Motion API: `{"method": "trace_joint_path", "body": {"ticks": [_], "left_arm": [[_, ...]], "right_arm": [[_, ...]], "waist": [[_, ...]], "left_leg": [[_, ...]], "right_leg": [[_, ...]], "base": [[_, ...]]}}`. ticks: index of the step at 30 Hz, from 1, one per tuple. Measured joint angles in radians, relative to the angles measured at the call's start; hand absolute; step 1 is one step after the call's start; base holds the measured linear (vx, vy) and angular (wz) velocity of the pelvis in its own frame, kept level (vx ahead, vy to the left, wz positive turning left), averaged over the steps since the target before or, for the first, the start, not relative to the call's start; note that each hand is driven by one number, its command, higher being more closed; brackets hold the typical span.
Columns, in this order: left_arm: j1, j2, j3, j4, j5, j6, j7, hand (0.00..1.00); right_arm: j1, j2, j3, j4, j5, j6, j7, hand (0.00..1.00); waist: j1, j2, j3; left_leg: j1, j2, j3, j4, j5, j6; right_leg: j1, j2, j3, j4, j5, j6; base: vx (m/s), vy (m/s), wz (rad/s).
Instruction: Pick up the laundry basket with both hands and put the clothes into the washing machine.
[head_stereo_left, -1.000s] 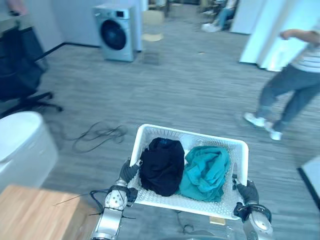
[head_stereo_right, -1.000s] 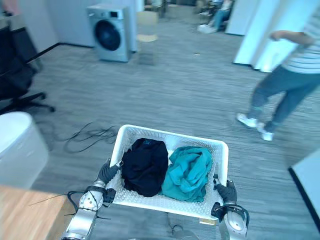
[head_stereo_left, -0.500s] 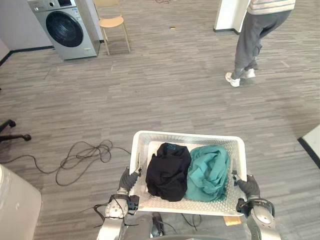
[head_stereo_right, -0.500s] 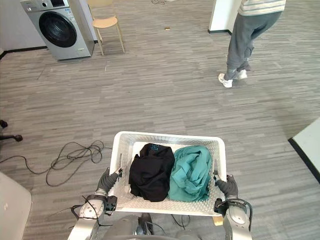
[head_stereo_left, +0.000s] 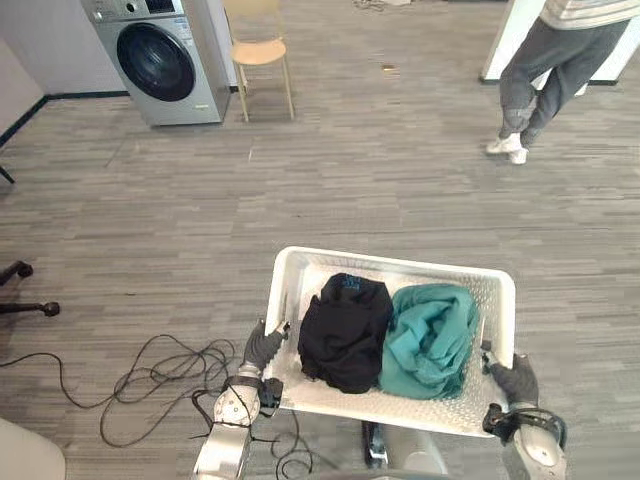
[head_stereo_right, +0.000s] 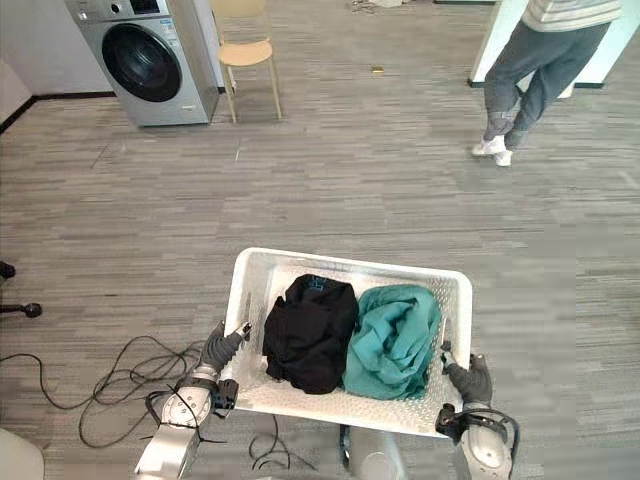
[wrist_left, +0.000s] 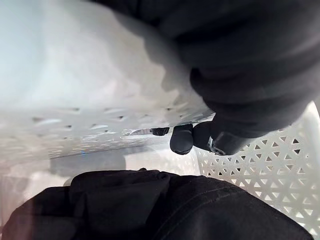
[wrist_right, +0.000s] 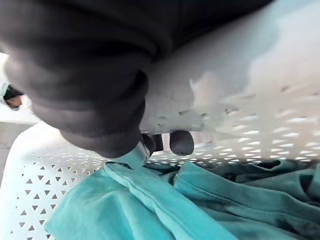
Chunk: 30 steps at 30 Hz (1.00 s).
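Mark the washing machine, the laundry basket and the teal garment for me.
washing machine (head_stereo_left: 160, 62), left eye view, on its round door.
laundry basket (head_stereo_left: 400, 264), left eye view, on its far rim.
teal garment (head_stereo_left: 432, 338), left eye view, on its bunched middle.

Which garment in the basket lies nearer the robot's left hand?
The black garment, by the left hand gripping the basket; the teal garment lies toward the right hand.

left robot hand (head_stereo_left: 262, 347), right robot hand (head_stereo_left: 515, 380), curled
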Motion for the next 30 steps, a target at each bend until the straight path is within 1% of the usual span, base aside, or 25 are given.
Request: {"method": "trace_joint_path", "body": {"ticks": [1, 2, 4, 5, 6, 7, 8, 9, 10, 12, 13, 14, 15, 16, 17, 19, 21, 22, 23, 24, 25, 26, 28, 29, 30], "left_arm": [[0.004, -0.004, 0.003, -0.013, -0.002, -0.002, 0.000, 1.00], [0.005, -0.002, 0.000, -0.026, -0.002, -0.009, -0.002, 1.00], [0.010, 0.002, 0.002, -0.032, -0.002, -0.019, -0.004, 1.00], [0.017, 0.003, 0.006, -0.034, -0.005, -0.025, -0.004, 1.00], [0.019, 0.004, 0.008, -0.034, -0.011, -0.038, -0.004, 1.00], [0.020, 0.002, 0.008, -0.034, -0.015, -0.042, -0.003, 1.00], [0.022, -0.005, 0.007, -0.034, -0.022, -0.051, 0.000, 1.00], [0.023, -0.018, 0.005, -0.031, -0.022, -0.052, 0.001, 1.00], [0.027, -0.020, 0.006, -0.025, -0.020, -0.048, 0.004, 1.00], [0.030, -0.017, 0.006, -0.017, -0.008, -0.019, 0.013, 1.00], [0.050, -0.009, 0.007, -0.017, -0.003, -0.015, 0.013, 1.00], [0.073, 0.005, 0.006, -0.015, -0.003, -0.005, 0.018, 1.00], [0.076, 0.012, -0.004, -0.014, -0.001, 0.003, 0.018, 1.00], [0.074, 0.020, -0.003, -0.012, 0.002, 0.005, 0.021, 1.00], [0.070, 0.021, 0.000, -0.012, 0.007, 0.005, 0.024, 1.00], [0.066, 0.025, -0.007, -0.012, 0.009, 0.005, 0.024, 1.00], [0.042, 0.031, -0.016, -0.011, 0.009, 0.004, 0.024, 1.00], [0.027, 0.037, -0.030, -0.011, 0.008, 0.003, 0.025, 1.00], [0.004, 0.038, -0.041, -0.012, 0.008, 0.000, 0.024, 1.00], [-0.009, 0.039, -0.043, -0.015, 0.008, -0.001, 0.025, 1.00], [-0.012, 0.030, -0.045, -0.009, 0.007, -0.001, 0.028, 1.00], [-0.012, 0.014, -0.053, -0.002, 0.007, 0.000, 0.033, 1.00], [-0.021, 0.009, -0.050, -0.002, 0.004, 0.000, 0.037, 1.00], [-0.022, 0.004, -0.043, -0.002, 0.001, -0.001, 0.038, 1.00], [-0.023, -0.001, -0.041, -0.002, 0.000, -0.003, 0.038, 1.00]], "right_arm": [[0.004, -0.004, 0.010, -0.023, 0.003, -0.002, -0.003, 1.00], [-0.003, -0.002, 0.009, -0.023, 0.007, -0.002, -0.008, 1.00], [-0.009, -0.002, 0.011, -0.024, 0.007, -0.001, -0.018, 1.00], [-0.015, -0.008, 0.019, -0.024, 0.006, -0.001, -0.019, 1.00], [-0.025, -0.013, 0.021, -0.023, 0.006, -0.001, -0.020, 1.00], [-0.037, -0.018, 0.020, -0.019, 0.006, -0.001, -0.021, 1.00], [-0.063, -0.036, 0.020, 0.005, 0.004, -0.007, -0.021, 1.00], [-0.091, -0.052, 0.014, 0.054, 0.004, -0.020, -0.021, 1.00], [-0.105, -0.053, 0.014, 0.102, 0.004, -0.022, -0.022, 1.00], [-0.134, -0.051, 0.015, 0.167, -0.002, -0.013, -0.020, 1.00], [-0.133, -0.040, 0.016, 0.186, -0.019, -0.011, -0.017, 1.00], [-0.125, -0.020, 0.015, 0.212, -0.040, -0.009, -0.007, 1.00], [-0.111, -0.010, 0.015, 0.217, -0.045, -0.009, -0.005, 1.00], [-0.097, 0.007, 0.015, 0.214, -0.046, -0.013, -0.003, 1.00], [-0.093, 0.013, 0.015, 0.203, -0.050, -0.013, -0.003, 1.00], [-0.087, 0.019, 0.008, 0.185, -0.055, -0.013, -0.003, 1.00], [-0.045, 0.039, 0.000, 0.118, -0.054, -0.016, -0.009, 1.00], [-0.025, 0.044, -0.013, 0.086, -0.053, -0.020, -0.014, 1.00], [-0.021, 0.048, -0.025, 0.063, -0.050, -0.022, -0.020, 1.00], [-0.014, 0.053, -0.015, 0.041, -0.036, -0.024, -0.026, 1.00], [-0.012, 0.041, -0.012, 0.039, -0.034, -0.028, -0.034, 1.00], [-0.005, 0.013, -0.014, 0.040, -0.031, -0.021, -0.047, 1.00], [0.003, 0.004, -0.011, 0.003, -0.015, -0.016, -0.046, 1.00], [0.014, 0.004, -0.007, -0.019, -0.012, -0.015, -0.045, 1.00], [0.013, 0.001, -0.005, -0.027, -0.003, -0.015, -0.046, 1.00]], "waist": [[0.031, 0.008, 0.007], [0.037, 0.020, 0.013], [0.062, 0.008, 0.019], [0.087, -0.010, 0.019], [0.104, -0.024, 0.017], [0.107, -0.027, 0.018], [0.107, -0.026, 0.016], [0.100, -0.015, 0.008], [0.097, -0.028, 0.002], [0.047, -0.067, -0.013], [0.037, -0.107, 0.003], [0.046, -0.144, 0.001], [0.046, -0.152, -0.005], [0.049, -0.161, -0.010], [0.046, -0.150, -0.010], [0.040, -0.122, -0.008], [0.017, -0.099, -0.005], [0.006, -0.089, -0.005], [0.006, -0.089, -0.010], [0.011, -0.112, -0.023], [-0.002, -0.100, -0.022], [0.001, -0.065, -0.037], [0.006, -0.049, -0.035], [0.010, -0.030, -0.033], [0.015, -0.006, -0.023]], "left_leg": [[-0.083, 0.048, -0.019, 0.161, 0.155, -0.013], [-0.165, 0.075, -0.047, 0.293, 0.077, -0.038], [-0.279, 0.085, -0.036, 0.342, -0.089, -0.002], [-0.332, 0.088, 0.029, 0.229, -0.189, 0.007], [-0.368, 0.089, 0.092, 0.032, -0.234, 0.006], [-0.370, 0.086, 0.122, -0.101, -0.238, -0.003], [-0.354, 0.063, 0.162, -0.418, -0.219, -0.032], [-0.370, 0.040, 0.137, -0.577, -0.122, -0.116], [-0.373, 0.016, 0.123, -0.534, -0.140, -0.069], [-0.353, -0.056, 0.112, -0.471, -0.212, 0.009], [-0.294, -0.101, 0.113, -0.441, -0.255, 0.084], [-0.202, -0.147, 0.114, -0.476, -0.302, 0.096], [-0.152, -0.164, 0.113, -0.513, -0.328, 0.094], [-0.085, -0.179, 0.114, -0.552, -0.353, 0.093], [-0.021, -0.181, 0.110, -0.597, -0.359, 0.094], [0.078, -0.172, 0.085, -0.676, -0.359, 0.094], [0.185, -0.140, 0.058, -0.722, -0.364, 0.086], [0.217, -0.121, 0.050, -0.721, -0.374, 0.067], [0.261, -0.100, 0.049, -0.718, -0.399, 0.026], [0.294, -0.095, 0.043, -0.691, -0.430, -0.017], [0.313, -0.079, 0.018, -0.665, -0.446, -0.027], [0.311, -0.034, -0.011, -0.573, -0.428, -0.052], [0.225, -0.002, -0.044, -0.337, -0.287, -0.057], [0.144, 0.032, -0.076, -0.156, -0.095, -0.086], [0.046, 0.076, -0.108, 0.056, -0.063, -0.110]], "right_leg": [[0.092, 0.021, 0.017, -0.044, -0.048, 0.004], [0.165, 0.035, 0.023, -0.081, -0.070, 0.010], [0.297, 0.018, 0.068, -0.167, -0.101, 0.027], [0.377, -0.017, 0.104, -0.233, -0.111, 0.039], [0.435, -0.054, 0.125, -0.287, -0.127, 0.060], [0.460, -0.073, 0.135, -0.305, -0.136, 0.074], [0.503, -0.102, 0.147, -0.325, -0.167, 0.105], [0.538, -0.110, 0.171, -0.328, -0.198, 0.112], [0.548, -0.126, 0.197, -0.313, -0.203, 0.107], [0.527, -0.188, 0.257, -0.155, -0.160, 0.133], [0.492, -0.213, 0.309, 0.033, -0.078, 0.207], [0.421, -0.218, 0.360, 0.254, 0.113, 0.265], [0.372, -0.211, 0.383, 0.364, 0.227, 0.275], [0.248, -0.188, 0.407, 0.564, 0.207, 0.225], [0.138, -0.155, 0.396, 0.660, 0.131, 0.191], [0.037, -0.117, 0.345, 0.640, 0.031, 0.159], [-0.048, -0.095, 0.252, 0.429, -0.047, 0.135], [-0.073, -0.095, 0.206, 0.299, -0.047, 0.133], [-0.095, -0.085, 0.150, 0.094, -0.012, 0.101], [-0.095, -0.067, 0.145, -0.091, 0.112, 0.090], [-0.085, -0.056, 0.150, -0.051, 0.157, 0.095], [-0.081, -0.035, 0.129, 0.041, 0.081, 0.065], [-0.058, -0.035, 0.114, 0.121, -0.008, 0.038], [0.002, -0.022, 0.111, 0.099, -0.051, 0.025], [0.077, 0.009, 0.105, 0.050, -0.070, 0.013]], "base": [[0.63, -0.043, -0.54], [0.78, -0.001, -0.46], [0.74, 0.081, -0.45], [0.85, 0.164, -0.72], [0.69, 0.155, -0.67], [0.82, 0.221, -0.53], [0.71, 0.262, -0.40], [0.73, 0.303, -0.39], [0.76, 0.372, 0.00], [0.74, 0.345, 0.34], [0.82, 0.328, 0.09], [0.95, 0.334, -0.06], [0.74, 0.223, -0.14], [0.70, 0.141, -0.04], [0.65, 0.077, -0.02], [0.64, 0.053, 0.13], [0.65, -0.018, 0.50], [0.80, -0.157, 0.59], [0.82, -0.229, 0.46], [0.84, -0.253, 0.44], [0.71, -0.199, 0.24], [0.69, -0.197, 0.17], [0.63, -0.201, -0.03], [0.60, -0.157, -0.05], [0.71, -0.127, -0.15]]}}
